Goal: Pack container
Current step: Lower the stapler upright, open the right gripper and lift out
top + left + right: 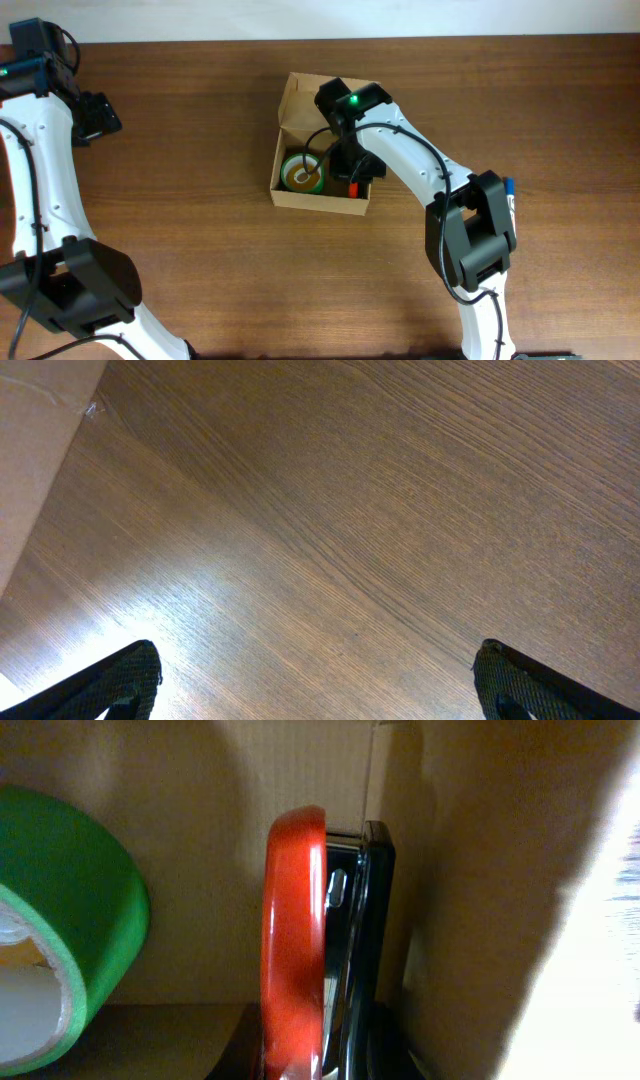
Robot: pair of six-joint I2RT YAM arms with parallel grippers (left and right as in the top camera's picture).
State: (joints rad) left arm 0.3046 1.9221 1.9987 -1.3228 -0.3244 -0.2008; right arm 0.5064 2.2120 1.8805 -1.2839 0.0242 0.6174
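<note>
Overhead, the container (300,100) sits mid-surface, a plain tan cardboard box with its flap folded open on the far side. The right gripper (350,165) is down inside it at the right-hand end, directly over a red-and-black object (353,188). A green tape roll (303,173) lies just left of that. The left gripper (100,115) hangs well apart at the far left, so the right arm is much the nearer. A blue pen (510,186) lies on the right, outside the box.

Left wrist view shows bare wood, with the left gripper (320,682) spread wide and holding nothing.

Right wrist view looks into the container (200,780). The red-and-black object (300,940) runs lengthwise up the frame, hard by the right wall, with the green tape roll (70,910) beside it. The right jaws are nearly shut, most likely gripping the red-and-black object.
</note>
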